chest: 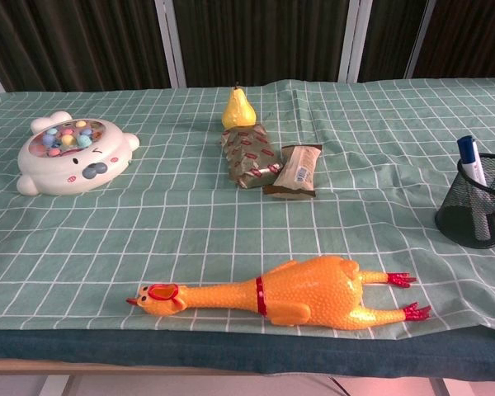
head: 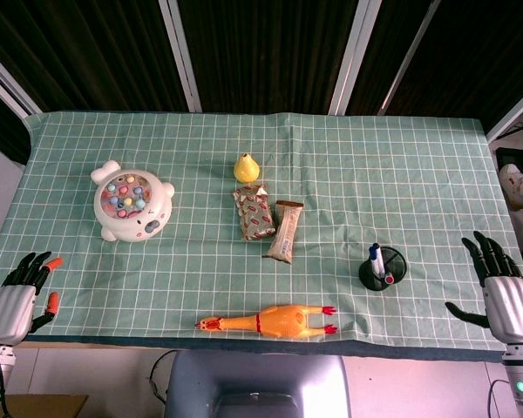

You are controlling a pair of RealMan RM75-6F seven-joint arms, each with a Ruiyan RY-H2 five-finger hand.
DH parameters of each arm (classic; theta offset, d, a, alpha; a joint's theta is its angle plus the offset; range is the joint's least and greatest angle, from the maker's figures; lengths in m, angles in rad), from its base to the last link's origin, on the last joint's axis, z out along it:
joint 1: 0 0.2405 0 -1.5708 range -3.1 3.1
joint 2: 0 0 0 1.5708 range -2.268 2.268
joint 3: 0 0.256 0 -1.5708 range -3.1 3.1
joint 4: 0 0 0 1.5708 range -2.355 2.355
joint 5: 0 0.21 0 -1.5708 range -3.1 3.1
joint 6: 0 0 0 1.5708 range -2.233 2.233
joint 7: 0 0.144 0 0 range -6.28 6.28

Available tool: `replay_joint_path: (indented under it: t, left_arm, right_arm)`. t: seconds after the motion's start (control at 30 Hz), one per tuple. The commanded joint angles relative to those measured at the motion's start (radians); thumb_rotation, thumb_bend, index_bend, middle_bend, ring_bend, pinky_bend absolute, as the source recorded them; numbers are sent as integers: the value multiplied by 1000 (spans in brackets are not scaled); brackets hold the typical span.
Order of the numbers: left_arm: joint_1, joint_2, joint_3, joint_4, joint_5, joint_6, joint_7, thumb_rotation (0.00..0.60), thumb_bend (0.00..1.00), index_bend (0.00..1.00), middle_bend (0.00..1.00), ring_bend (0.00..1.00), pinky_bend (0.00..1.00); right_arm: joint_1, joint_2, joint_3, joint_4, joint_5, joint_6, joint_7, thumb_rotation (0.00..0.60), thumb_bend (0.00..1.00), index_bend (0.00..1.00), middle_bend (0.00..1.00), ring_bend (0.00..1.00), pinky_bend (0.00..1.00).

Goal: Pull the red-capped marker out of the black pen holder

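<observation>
pen holder (chest: 478, 216): black mesh | chicken (chest: 297, 293): glossy rubber | tablecloth (chest: 190, 223): matt cloth

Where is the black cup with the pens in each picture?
Head view: the black pen holder stands right of middle on the green checked cloth, toward the near edge, seen from above.
Chest view: the black pen holder is at the far right edge, seen from the side, with a blue-capped marker sticking up.
Shared landmark: the rubber chicken lies left of the holder near the front edge in both views.
</observation>
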Motion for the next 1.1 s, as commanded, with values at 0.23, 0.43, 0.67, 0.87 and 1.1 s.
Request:
replay_joint_path:
  t: [0.23,0.43,0.67,0.87,1.1]
  left_arm:
    - [3,1,2,-7,8,10,4,600,544,199,71,6,229]
    - [3,6,-1,-10,1,4,-8,600,544,199,73,6,229]
    - [6,12,4,-10,16,12,-25,600,543,199,73,6,229]
    - [6,14,4,-12,19,12,-30,600,543,199,74,6,229]
    - [4,15,4,-12,15,6,-28,600,544,199,74,6,229]
  right_arm:
    - [-2,17,-4,-1,-6,-26,17,600,91,117,113,64,293]
    - [9,0,1,29,-46,-35,74,600,91,157,176,212,324]
    - [67,-2,-2,39,-79,-128,73,600,91,246,484,546,549]
    - [121,-34,14,61,-100,-182,39,600,91,387,814,872,782]
    - [170,-63,18,84,-91,-254,27,600,94,539,997,1000,993]
